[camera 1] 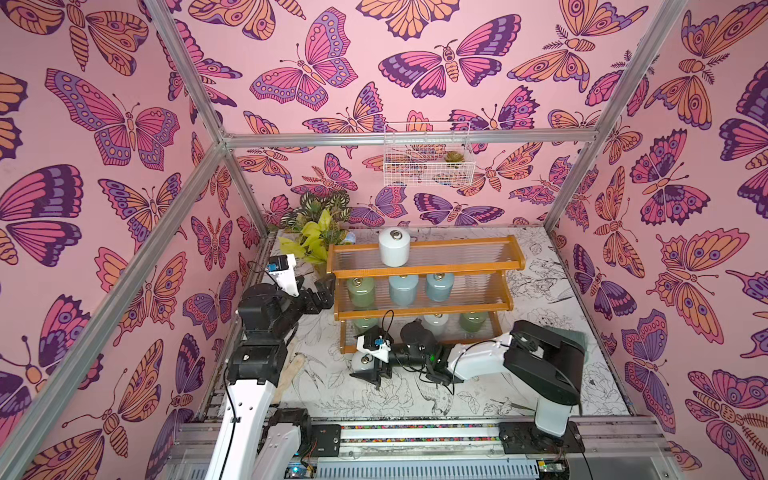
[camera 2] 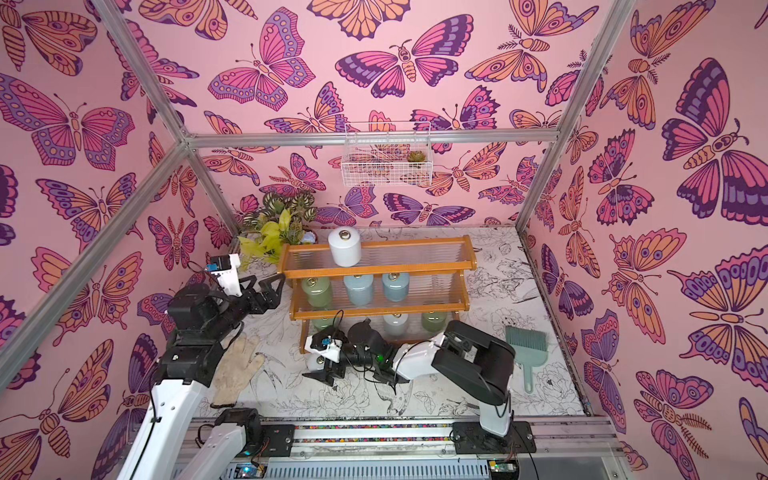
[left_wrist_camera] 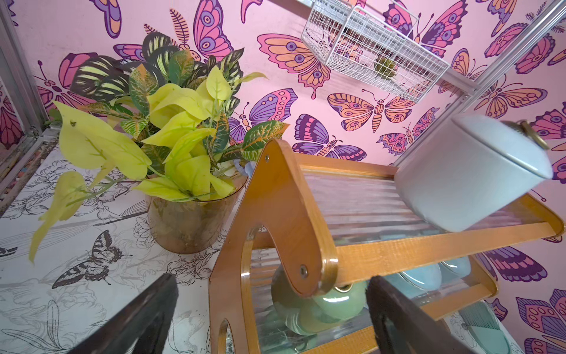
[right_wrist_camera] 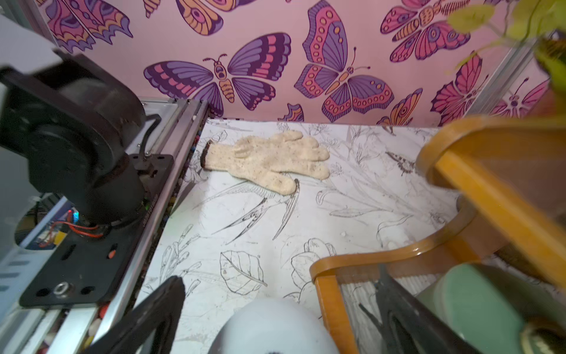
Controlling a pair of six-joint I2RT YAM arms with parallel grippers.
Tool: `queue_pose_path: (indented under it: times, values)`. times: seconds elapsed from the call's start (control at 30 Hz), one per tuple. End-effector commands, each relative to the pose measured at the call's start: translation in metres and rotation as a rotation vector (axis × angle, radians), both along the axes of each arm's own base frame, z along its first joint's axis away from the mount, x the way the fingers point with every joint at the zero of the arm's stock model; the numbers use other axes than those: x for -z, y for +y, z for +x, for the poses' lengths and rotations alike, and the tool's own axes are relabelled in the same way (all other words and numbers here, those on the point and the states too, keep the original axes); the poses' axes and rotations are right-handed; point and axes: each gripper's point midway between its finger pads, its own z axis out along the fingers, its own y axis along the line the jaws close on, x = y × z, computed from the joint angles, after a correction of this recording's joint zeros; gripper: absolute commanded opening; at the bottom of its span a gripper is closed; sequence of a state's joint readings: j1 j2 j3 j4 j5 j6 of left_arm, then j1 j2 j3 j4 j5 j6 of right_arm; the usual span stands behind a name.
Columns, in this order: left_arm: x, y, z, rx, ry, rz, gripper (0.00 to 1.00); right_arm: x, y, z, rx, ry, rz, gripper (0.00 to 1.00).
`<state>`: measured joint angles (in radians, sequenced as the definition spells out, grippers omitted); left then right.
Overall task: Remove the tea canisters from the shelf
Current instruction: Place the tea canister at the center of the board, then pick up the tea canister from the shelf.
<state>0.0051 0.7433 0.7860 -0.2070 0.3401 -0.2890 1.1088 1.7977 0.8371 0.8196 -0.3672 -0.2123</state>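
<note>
the right hand [camera 1: 368, 374] lay low over the worktop [camera 1: 540, 374], just in front of the shelf [camera 1: 478, 269] at the corner nearer the left arm. its fingers [right_wrist_camera: 144, 318] stood wide apart on either side of a white canister [camera 1: 360, 362] that sat on the worktop, off the shelf. in the right wrist view a gap showed between each finger and the jar, so nothing was gripped.

the left hand [camera 1: 323, 296] hung beside the shelf's end panel at about the height of the middle tier. it was spread wide and empty, and in the left wrist view the panel's edge showed between its fingers [left_wrist_camera: 134, 318].

seven canisters were on the shelf. a second white canister [camera 1: 394, 246] stood alone on the top tier. the middle tier held a green canister [camera 1: 360, 291] and two blue canisters [camera 1: 403, 289] [camera 1: 439, 286] in a row. the bottom tier, partly hidden by the right arm, held a second green canister [camera 1: 365, 323], a third white canister [camera 1: 436, 323] and a third green canister [camera 1: 473, 321].

a plant vase [camera 1: 320, 232] stood behind the shelf's end near the left hand. a knitted glove [camera 2: 237, 370] lay flat on the worktop by the left arm, and a teal brush [camera 2: 525, 345] lay beyond the right arm.
</note>
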Motion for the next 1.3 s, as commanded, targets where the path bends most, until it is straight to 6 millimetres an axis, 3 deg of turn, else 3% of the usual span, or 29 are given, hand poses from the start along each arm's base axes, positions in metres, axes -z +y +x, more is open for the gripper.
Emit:
queue_pose_path:
  times: [0.0,0.1,0.23,0.4,0.53,0.7,0.8,1.03,1.1,1.27]
  values:
    - [-0.010,-0.002,-0.005,0.010,-0.043,0.017,0.99,-0.073,0.000,-0.003,-0.009,-0.078,0.060,0.99]
    - [-0.015,-0.001,-0.008,0.001,-0.057,0.010,0.99,-0.142,-0.015,-0.002,0.040,-0.108,0.122,0.99]
    - [-0.023,-0.009,-0.016,0.052,-0.085,0.005,0.99,-0.221,-0.046,0.028,0.280,-0.184,0.183,0.99]
    - [-0.043,-0.029,-0.031,0.187,-0.147,0.013,0.99,-0.282,-0.078,0.061,0.485,-0.325,0.180,0.99]
    - [-0.054,-0.041,-0.039,0.269,-0.170,0.001,0.99,-0.305,-0.096,0.095,0.570,-0.307,0.172,0.99]
    - [-0.064,-0.053,-0.048,0.351,-0.181,-0.023,0.99,-0.295,-0.111,0.154,0.640,-0.169,0.123,0.99]
    - [-0.066,-0.057,-0.051,0.381,-0.184,-0.031,0.99,-0.283,-0.117,0.178,0.626,-0.069,0.136,0.99]
    - [-0.064,-0.060,-0.058,0.405,-0.186,-0.039,0.99,-0.264,-0.105,0.181,0.526,-0.012,0.134,0.99]
    - [-0.064,-0.061,-0.059,0.408,-0.186,-0.044,0.99,-0.246,-0.096,0.186,0.511,0.015,0.104,0.99]
    - [-0.064,-0.062,-0.062,0.414,-0.185,-0.050,0.99,-0.227,-0.091,0.194,0.522,0.040,0.069,0.99]
